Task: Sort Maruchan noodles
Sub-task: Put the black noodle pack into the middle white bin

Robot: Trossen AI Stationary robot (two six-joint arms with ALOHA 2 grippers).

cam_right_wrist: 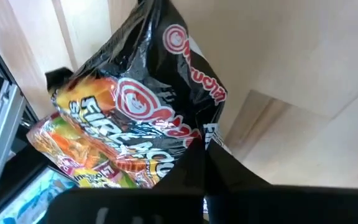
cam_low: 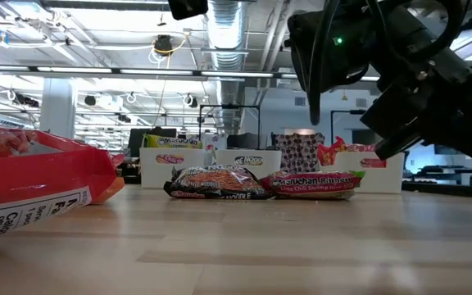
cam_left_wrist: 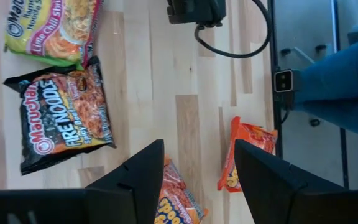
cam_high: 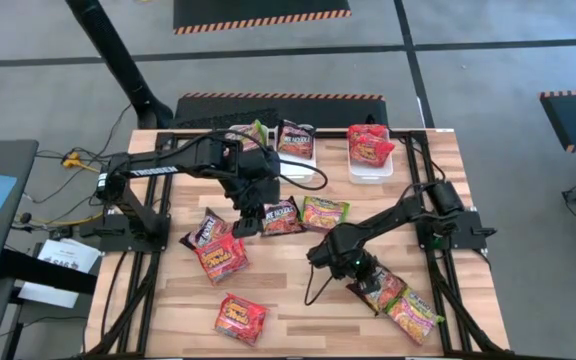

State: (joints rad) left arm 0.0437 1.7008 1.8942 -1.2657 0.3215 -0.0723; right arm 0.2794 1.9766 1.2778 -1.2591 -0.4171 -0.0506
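Noodle packets lie spread on the wooden table. A black packet (cam_high: 281,216) and a green-yellow one (cam_high: 325,212) sit mid-table, a dark one (cam_high: 206,228) and two red ones (cam_high: 222,257) (cam_high: 240,318) nearer the left. My left gripper (cam_high: 251,214) (cam_left_wrist: 197,180) is open, hovering beside the mid-table black packet (cam_left_wrist: 64,118), touching nothing. My right gripper (cam_high: 356,270) (cam_right_wrist: 202,168) is shut on another black packet (cam_right_wrist: 160,106) near the table's right near corner, over a green-yellow packet (cam_high: 414,314). My right gripper pinches the black packet by its edge (cam_right_wrist: 194,140) between the two shut fingers. The packet stretches away from the fingertips, crinkled. Its far end lies over the green-yellow packet (cam_right_wrist: 61,149). Whether it is lifted clear, I cannot tell.
Three white trays stand along the far edge: one with a green-yellow packet (cam_high: 252,138), one with a dark packet (cam_high: 296,148), one with red packets (cam_high: 370,152). Bare wood lies between the two grippers. A person's blue sleeve (cam_left_wrist: 347,81) shows beyond the table edge.
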